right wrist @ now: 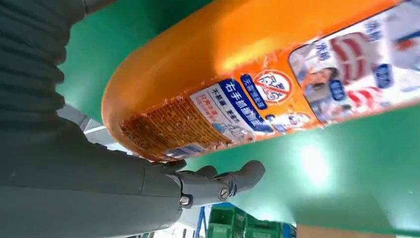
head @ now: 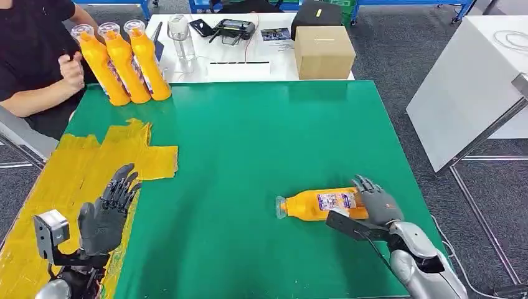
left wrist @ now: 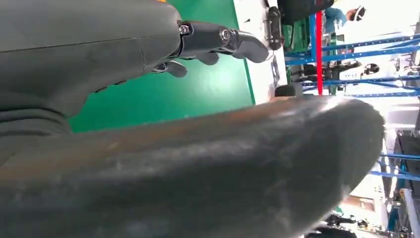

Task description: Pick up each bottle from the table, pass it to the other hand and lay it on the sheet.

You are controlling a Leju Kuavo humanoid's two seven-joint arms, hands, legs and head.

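An orange bottle (head: 317, 204) with a printed label lies on its side on the green table (head: 249, 137), its cap pointing toward the yellow sheet (head: 75, 168). My right hand (head: 377, 202) is at the bottle's base end, fingers stretched out along its far side, not closed around it. In the right wrist view the bottle (right wrist: 257, 74) lies just beyond my right hand (right wrist: 74, 188), whose fingers (right wrist: 223, 181) are straight. My left hand (head: 109, 215) hovers open over the near part of the sheet, fingers spread and empty. In the left wrist view its fingers (left wrist: 218, 39) are extended.
Three more orange bottles (head: 124, 62) stand at the table's far left corner beside a seated person (head: 31, 56). Behind the green table is a white table with a cardboard box (head: 324, 51), a clear cup (head: 180, 34) and devices. Another white table (head: 473, 81) stands to the right.
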